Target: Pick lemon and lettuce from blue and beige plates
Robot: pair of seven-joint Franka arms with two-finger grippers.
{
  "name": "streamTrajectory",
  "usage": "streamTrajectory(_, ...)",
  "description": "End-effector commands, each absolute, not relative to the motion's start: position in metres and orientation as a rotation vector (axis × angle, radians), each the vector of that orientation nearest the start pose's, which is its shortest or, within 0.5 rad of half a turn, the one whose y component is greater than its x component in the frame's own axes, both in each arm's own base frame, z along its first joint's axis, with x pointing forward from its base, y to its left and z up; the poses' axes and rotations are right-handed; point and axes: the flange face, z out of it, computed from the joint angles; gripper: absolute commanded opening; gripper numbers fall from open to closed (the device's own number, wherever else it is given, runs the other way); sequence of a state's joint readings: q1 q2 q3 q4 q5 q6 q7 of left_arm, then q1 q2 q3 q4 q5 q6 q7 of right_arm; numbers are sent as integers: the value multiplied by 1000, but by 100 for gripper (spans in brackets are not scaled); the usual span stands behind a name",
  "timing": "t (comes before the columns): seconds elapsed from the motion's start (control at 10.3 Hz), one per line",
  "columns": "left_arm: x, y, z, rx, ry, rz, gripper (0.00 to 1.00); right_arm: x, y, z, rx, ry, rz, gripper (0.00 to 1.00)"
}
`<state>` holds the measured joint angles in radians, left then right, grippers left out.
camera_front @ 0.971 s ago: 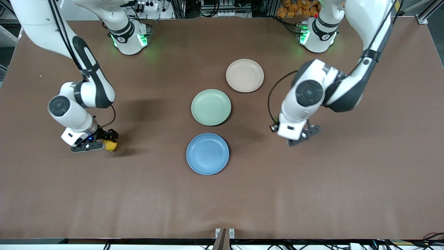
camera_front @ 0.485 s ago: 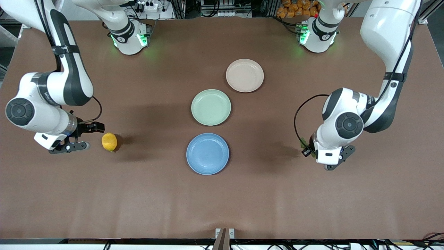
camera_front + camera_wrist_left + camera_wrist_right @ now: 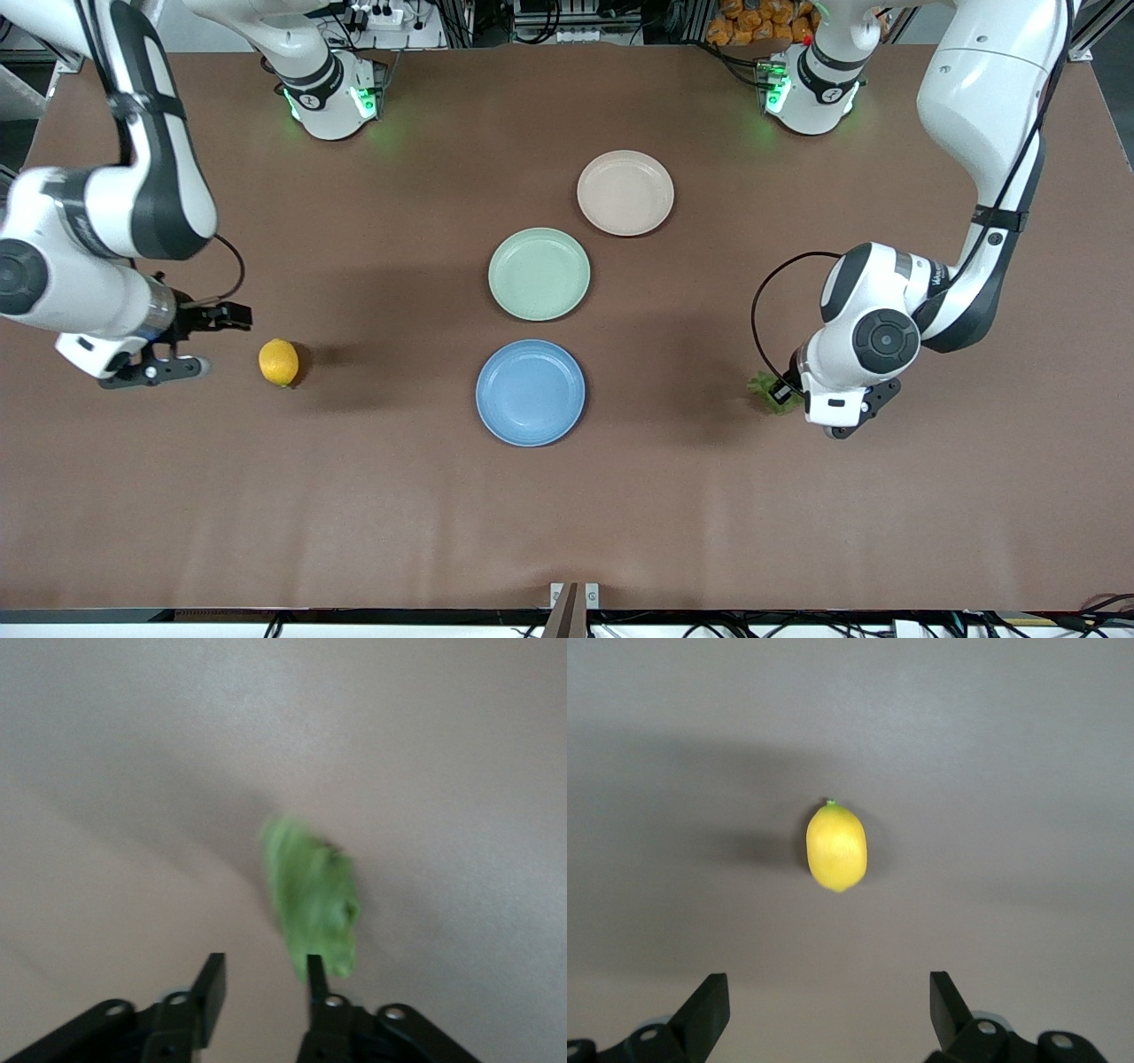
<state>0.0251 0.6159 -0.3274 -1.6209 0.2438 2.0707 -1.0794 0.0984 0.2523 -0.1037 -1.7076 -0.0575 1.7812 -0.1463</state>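
Note:
The lemon (image 3: 279, 361) lies on the bare table toward the right arm's end, off every plate; it also shows in the right wrist view (image 3: 836, 848). My right gripper (image 3: 208, 341) is open and empty, a short way from the lemon toward the right arm's end (image 3: 826, 1001). The lettuce (image 3: 767, 390) is falling to the table toward the left arm's end; it also shows in the left wrist view (image 3: 312, 904). My left gripper (image 3: 842, 425) is opening above it. The blue plate (image 3: 530, 392) and the beige plate (image 3: 625, 192) are empty.
A pale mint-green plate (image 3: 539, 273) sits empty between the blue and beige plates in the middle of the table. The brown tabletop (image 3: 567, 514) stretches wide toward the front camera.
My right gripper let go of the lemon and drew back toward the right arm's end. My left arm swung toward its own end of the table, and the lettuce is now falling there.

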Motion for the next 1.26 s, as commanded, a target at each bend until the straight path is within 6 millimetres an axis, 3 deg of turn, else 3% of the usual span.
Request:
streamTrajectory(0.0, 658, -154, 289, -2884, -968, 75, 100, 609, -7, 506, -3188, -221, 245, 100)
streamTrajectory(0.19, 649, -145, 320, -2907, -882, 24, 100, 590, -12, 553, -3189, -201, 154, 100)
streamTrajectory(0.39, 638, -147, 360, -2959, -784, -23, 100, 571, -13, 587, -3174, -191, 156, 100)
streamTrajectory(0.58, 624, -129, 433, -3076, -651, -81, 100, 556, -22, 622, -3148, -94, 105, 100)
streamTrajectory(0.68, 621, -119, 465, -3143, -633, -115, 100, 551, -23, 633, -3140, -89, 61, 100)
streamTrajectory(0.78, 611, -117, 489, -3168, -497, -130, 100, 547, -22, 643, -3131, -92, 23, 100)
streamTrajectory(0.97, 594, -97, 537, -3176, -275, -143, 100, 546, -25, 648, -3129, -83, -1, 100)
streamTrajectory(1.17, 572, -97, 580, -3157, -136, -140, 100, 549, -36, 653, -3132, -49, -20, 100)
